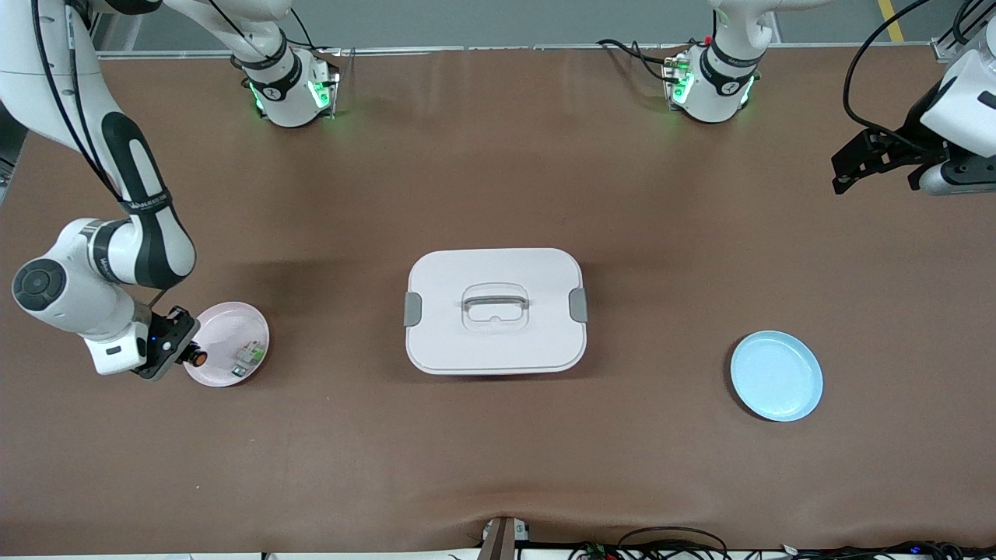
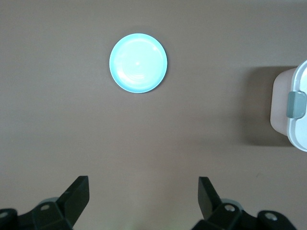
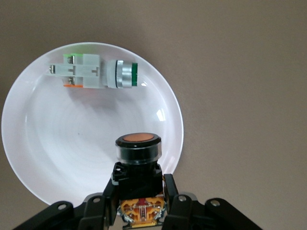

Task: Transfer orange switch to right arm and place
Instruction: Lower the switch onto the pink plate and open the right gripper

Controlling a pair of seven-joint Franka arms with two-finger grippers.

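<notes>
Clamping the orange switch (image 3: 138, 152), the right claw (image 3: 140, 199) hangs over the pink plate (image 3: 53, 143); left claw (image 2: 144, 199) waits apart.

The front view looks down from high across the worktop (image 1: 498, 451), toward the arm bases at the top edge. The left wrist view looks down from well above, sharing the blue plate (image 2: 138, 63) and box (image 2: 293, 106) with it. The right wrist view sits close over the pink plate (image 3: 62, 143), at the front view's lower left.
</notes>
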